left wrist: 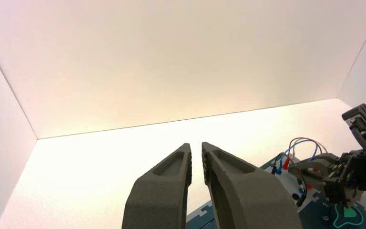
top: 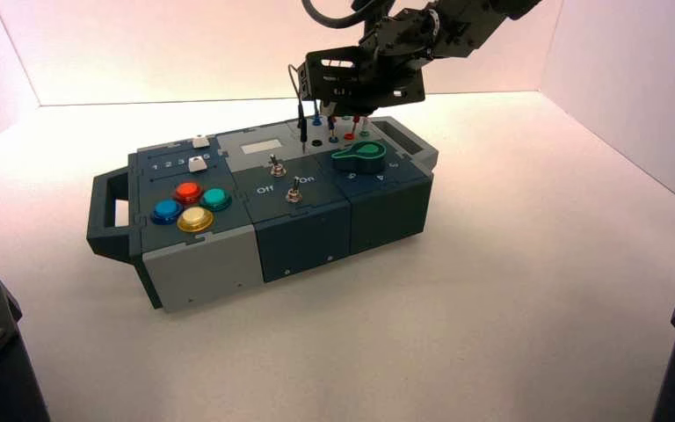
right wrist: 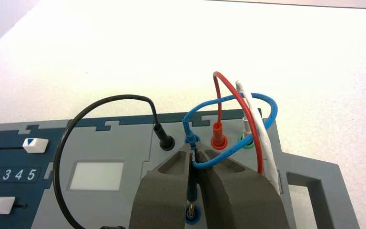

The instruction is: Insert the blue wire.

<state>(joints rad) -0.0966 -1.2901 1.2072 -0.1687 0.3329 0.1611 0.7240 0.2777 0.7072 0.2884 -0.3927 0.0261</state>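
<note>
1. Pale, smooth walls meet a matte, speckled tabletop [top: 510, 255] across the frame.
2. Angular dark-and-grey panelled box [top: 264, 255], centre left.
3. Right gripper [right wrist: 193, 149], upper centre: tapered, ridged black fingers closed on one slim plug of the glossy, looped blue wire [right wrist: 219, 159]; its metal pin points at a round blue socket [right wrist: 193, 215]. The wire's other plug stands in the box.
4. Left gripper [left wrist: 196, 145], outside the high view: blunt wedge fingers narrowly apart.

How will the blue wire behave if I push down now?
The blue wire arches in a smooth loop, so it is probably springy, likely to bow. Its slim plug, gripped by the right gripper, looks stiff but might skid off the socket rim.
</note>
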